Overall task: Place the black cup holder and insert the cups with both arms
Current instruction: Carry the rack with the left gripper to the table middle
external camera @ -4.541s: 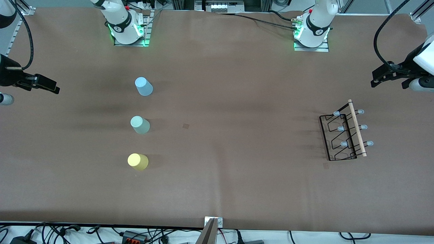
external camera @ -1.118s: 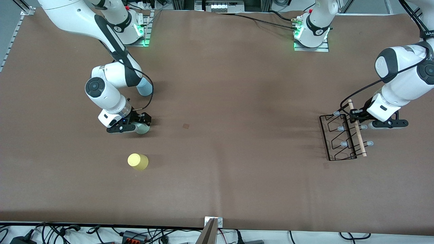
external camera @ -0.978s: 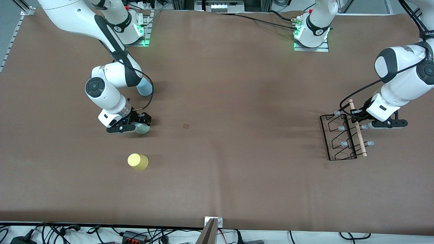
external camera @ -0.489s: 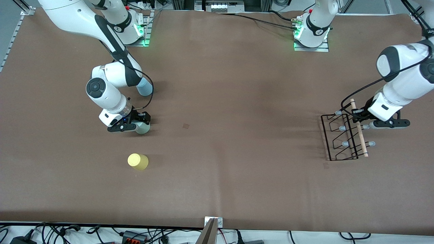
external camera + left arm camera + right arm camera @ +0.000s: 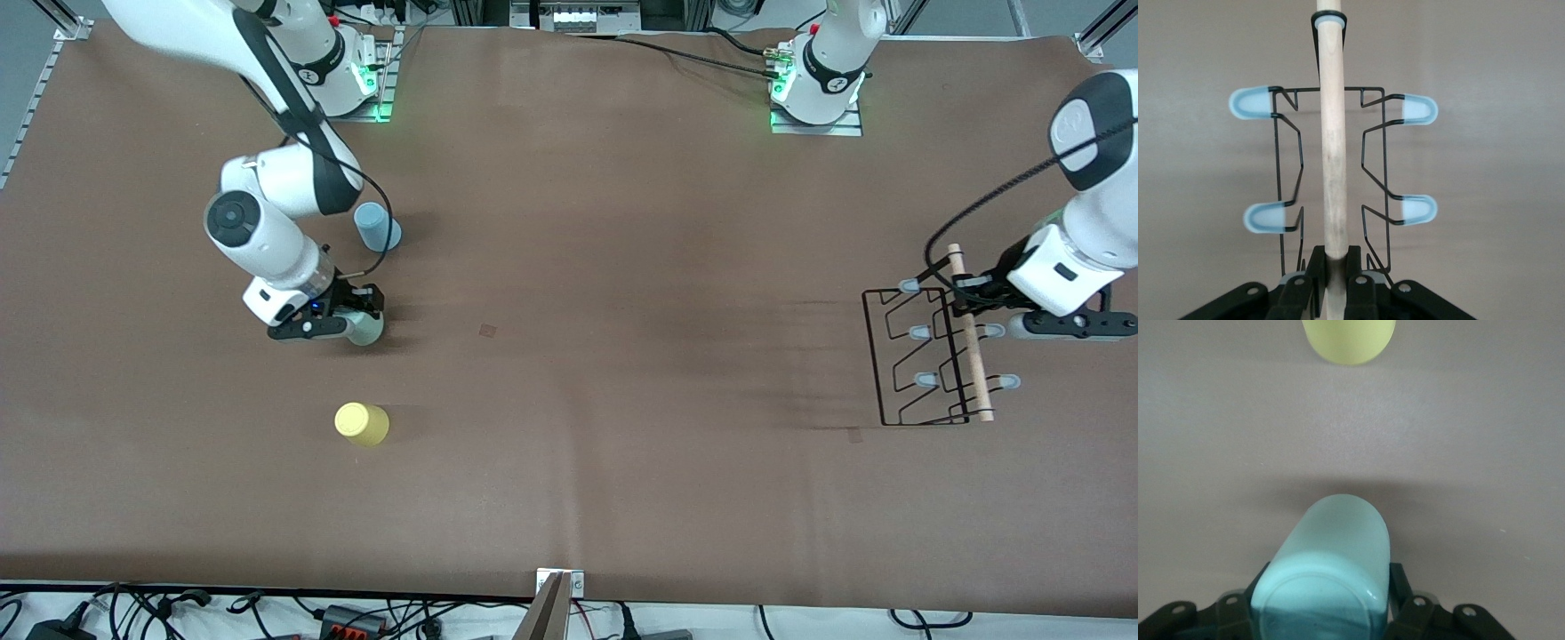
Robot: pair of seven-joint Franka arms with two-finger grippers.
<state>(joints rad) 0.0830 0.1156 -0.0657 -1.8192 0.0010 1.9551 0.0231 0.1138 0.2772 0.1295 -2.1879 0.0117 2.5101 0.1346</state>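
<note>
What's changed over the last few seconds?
Both arms came in. The left gripper shut on the holder handle and shifted it toward the left arm's end. The right gripper closed on the grey-green cup. Blue cup and yellow cup stayed put.

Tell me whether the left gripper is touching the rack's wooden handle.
Touching. The left wrist view shows the left gripper with its fingers closed against the wooden handle.

My work surface is a broad table (image 5: 622, 267) under a matte brown covering — faint creases across it, lighting even with soft shadows. Aluminium framing (image 5: 36, 89) edges one end. Loose cables (image 5: 178, 613) and power strips (image 5: 356, 620) run along the camera-side edge — more wiring (image 5: 693, 53) by the top.
</note>
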